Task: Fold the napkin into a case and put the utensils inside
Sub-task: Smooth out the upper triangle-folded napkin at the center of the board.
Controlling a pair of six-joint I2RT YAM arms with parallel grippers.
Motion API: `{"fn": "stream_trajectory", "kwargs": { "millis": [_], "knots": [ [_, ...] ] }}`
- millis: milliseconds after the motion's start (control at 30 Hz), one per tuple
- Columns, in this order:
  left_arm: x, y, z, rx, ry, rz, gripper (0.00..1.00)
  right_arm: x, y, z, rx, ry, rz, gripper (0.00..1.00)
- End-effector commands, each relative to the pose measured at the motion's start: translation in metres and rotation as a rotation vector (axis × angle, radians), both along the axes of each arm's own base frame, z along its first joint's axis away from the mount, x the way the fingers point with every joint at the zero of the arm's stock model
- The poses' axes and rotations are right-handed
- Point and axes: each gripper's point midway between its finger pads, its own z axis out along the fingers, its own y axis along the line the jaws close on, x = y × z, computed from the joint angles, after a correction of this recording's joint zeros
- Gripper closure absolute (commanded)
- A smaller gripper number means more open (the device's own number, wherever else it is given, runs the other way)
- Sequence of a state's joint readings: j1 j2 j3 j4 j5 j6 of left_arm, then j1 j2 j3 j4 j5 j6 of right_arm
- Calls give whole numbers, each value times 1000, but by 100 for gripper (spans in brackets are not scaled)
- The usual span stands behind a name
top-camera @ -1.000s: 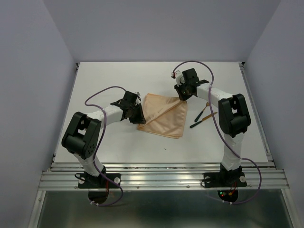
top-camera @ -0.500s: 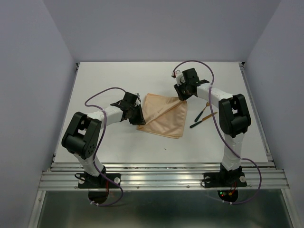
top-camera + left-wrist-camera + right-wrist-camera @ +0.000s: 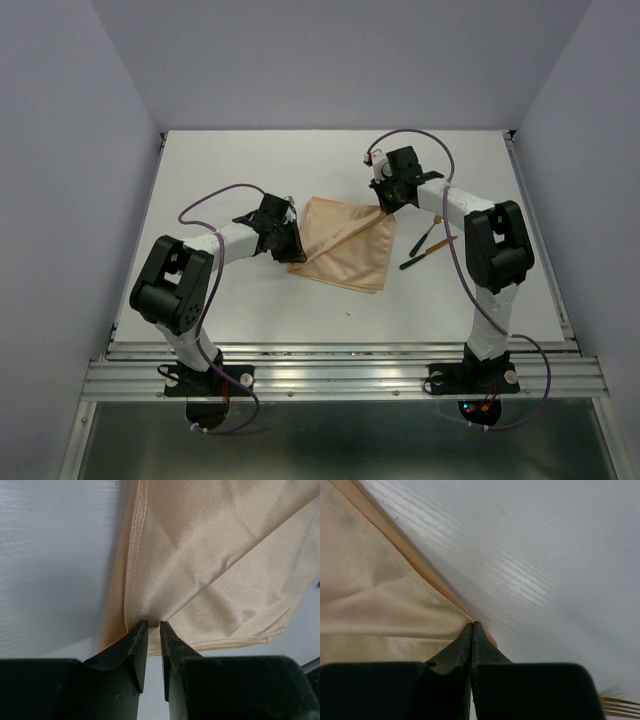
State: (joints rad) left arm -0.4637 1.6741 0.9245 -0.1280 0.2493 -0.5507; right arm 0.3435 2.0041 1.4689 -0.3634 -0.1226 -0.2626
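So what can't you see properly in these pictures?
- The utensils: in the top view they are too small to see in fine detail.
- The gold tines: in the right wrist view the bottom-right corner cuts them off, so the rest of that utensil is missing.
- Anything under the napkin: its own folded top layer covers it in every view.
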Motion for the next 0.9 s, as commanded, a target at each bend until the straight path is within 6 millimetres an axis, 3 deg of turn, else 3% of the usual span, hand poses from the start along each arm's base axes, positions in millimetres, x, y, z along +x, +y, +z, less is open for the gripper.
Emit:
{"fn": "stream_trajectory", "kwargs": {
  "millis": [0, 400, 567, 867],
  "knots": [
    [0, 1, 2, 4, -21, -10, 73, 13, -4, 44, 26, -149, -19, 99],
    [-3, 2, -1, 10, -12, -10, 73, 1, -8, 46, 28, -176, -5, 99],
    [-3, 2, 1, 7, -17, -8, 73, -10, -4, 36, 27, -154, 70, 99],
    [-5, 4, -1, 10, -15, -9, 73, -19, -6, 36, 12, -227, 138, 99]
  ]
}}
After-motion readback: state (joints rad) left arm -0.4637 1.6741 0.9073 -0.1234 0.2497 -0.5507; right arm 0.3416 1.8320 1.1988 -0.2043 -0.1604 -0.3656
